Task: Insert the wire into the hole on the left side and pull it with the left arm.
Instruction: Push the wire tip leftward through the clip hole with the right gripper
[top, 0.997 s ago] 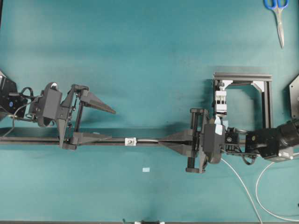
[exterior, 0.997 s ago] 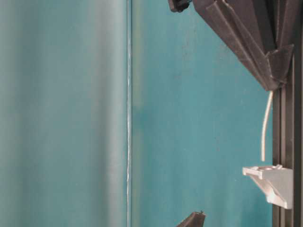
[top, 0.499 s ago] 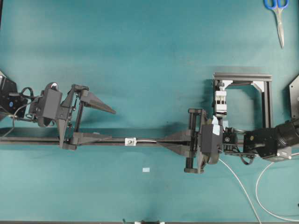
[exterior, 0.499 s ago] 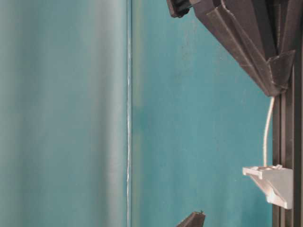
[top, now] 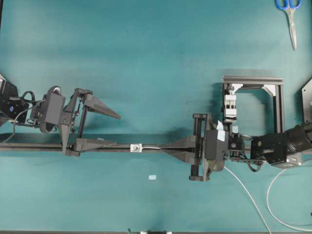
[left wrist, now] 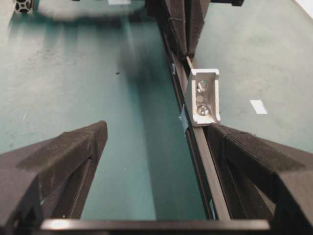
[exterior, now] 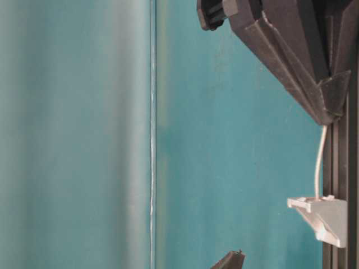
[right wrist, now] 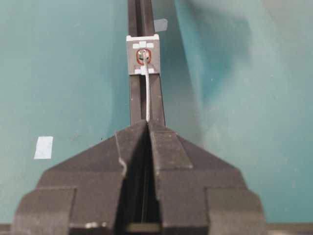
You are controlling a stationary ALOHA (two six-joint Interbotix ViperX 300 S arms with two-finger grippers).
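The wire [right wrist: 145,93] runs straight from my right gripper [right wrist: 147,123], which is shut on it, to the hole [right wrist: 143,57] in the small white-silver block [top: 136,147] on the black rail [top: 29,147]. Its tip meets the hole's opening. At table level the wire [exterior: 320,162] spans from the right gripper [exterior: 331,116] to the block [exterior: 322,216]. The rest of the wire [top: 246,192] trails in front of the right arm. My left gripper [top: 117,130] is open just left of the block [left wrist: 204,98], one finger [left wrist: 254,166] on the rail and the other finger [left wrist: 63,161] off to the side, with nothing between them.
A black square frame [top: 253,102] with a white clamp block stands behind the right arm. Blue-handled scissors [top: 291,14] lie at the far right corner. A pale tape scrap [top: 152,177] lies in front of the rail. The wire loops near the right edge [top: 278,214].
My right gripper has moved left along the rail with the wire, and the tip has closed the small gap to the block's hole. The left arm has not moved.
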